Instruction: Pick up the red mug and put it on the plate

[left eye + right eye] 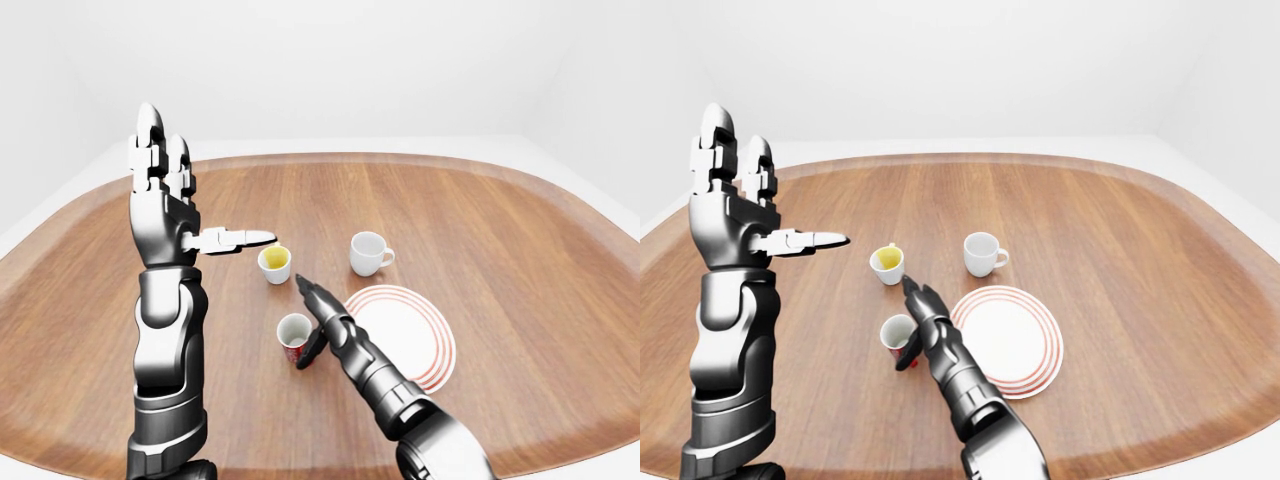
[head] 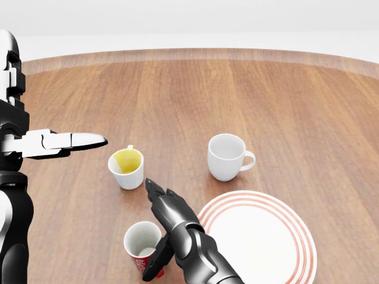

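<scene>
The red mug (image 2: 141, 244), white inside, stands upright on the wooden table at the bottom of the head view, just left of the plate (image 2: 266, 236), which is white with red rings. My right hand (image 2: 159, 234) reaches in from the bottom and lies against the mug's right side. Its fingers (image 2: 164, 204) stretch straight past the rim and its thumb hangs down beside the mug, so the hand is open. My left hand (image 1: 165, 190) is raised upright at the left, open and empty, with its thumb pointing right.
A white mug with a yellow inside (image 2: 127, 168) stands above the red mug. A plain white mug (image 2: 226, 157) stands above the plate. The oval wooden table (image 2: 296, 106) has a raised rim and white floor around it.
</scene>
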